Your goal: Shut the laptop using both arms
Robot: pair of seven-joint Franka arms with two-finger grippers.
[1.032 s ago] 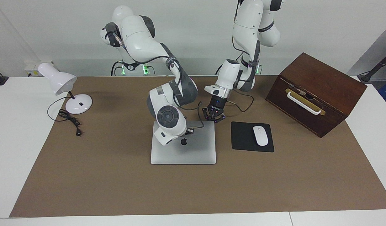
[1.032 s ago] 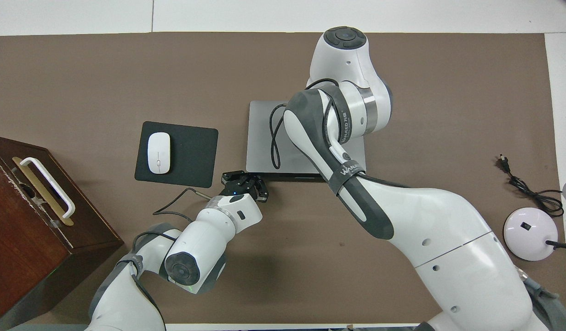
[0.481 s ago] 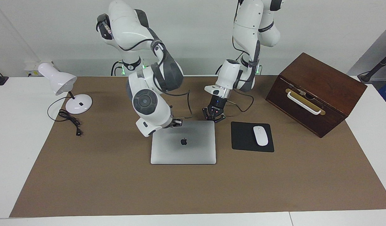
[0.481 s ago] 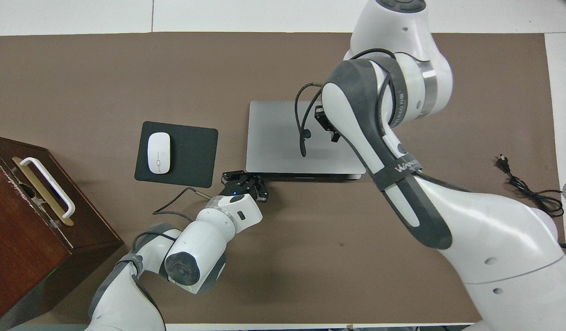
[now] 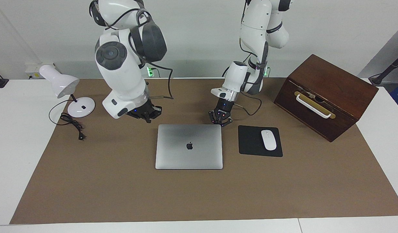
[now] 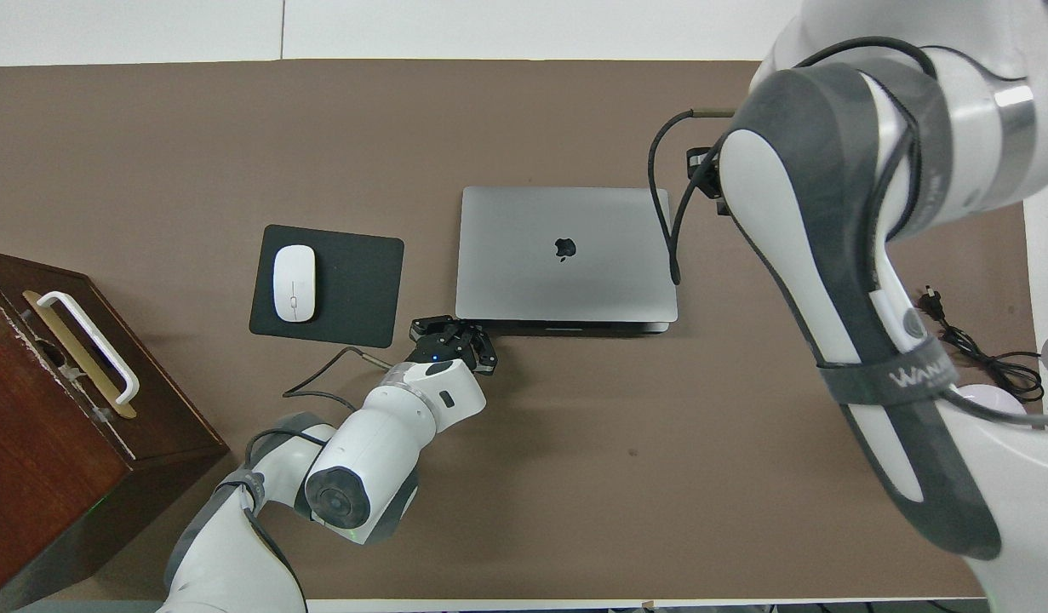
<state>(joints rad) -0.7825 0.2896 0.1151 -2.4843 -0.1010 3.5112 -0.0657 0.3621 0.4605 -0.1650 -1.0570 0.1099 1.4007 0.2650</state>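
The silver-grey laptop (image 5: pixel 189 147) (image 6: pixel 566 255) lies shut and flat on the brown mat, its dark logo facing up. My left gripper (image 5: pixel 220 123) (image 6: pixel 452 337) hangs low, shut, at the laptop's corner nearest the robots toward the left arm's end, with nothing between its fingertips. My right gripper (image 5: pixel 145 116) is raised over the bare mat, just off the laptop's corner toward the right arm's end, shut and empty. In the overhead view the right arm's own forearm hides most of that gripper.
A black mousepad (image 5: pixel 250 142) with a white mouse (image 5: pixel 268 139) lies beside the laptop toward the left arm's end, and a brown wooden box (image 5: pixel 325 94) stands past it. A white desk lamp (image 5: pixel 69 94) and its cord (image 5: pixel 72 124) sit at the right arm's end.
The right arm has lifted off the laptop's lid and swung up toward its own end of the table, uncovering the logo. The left gripper and the laptop have not moved.
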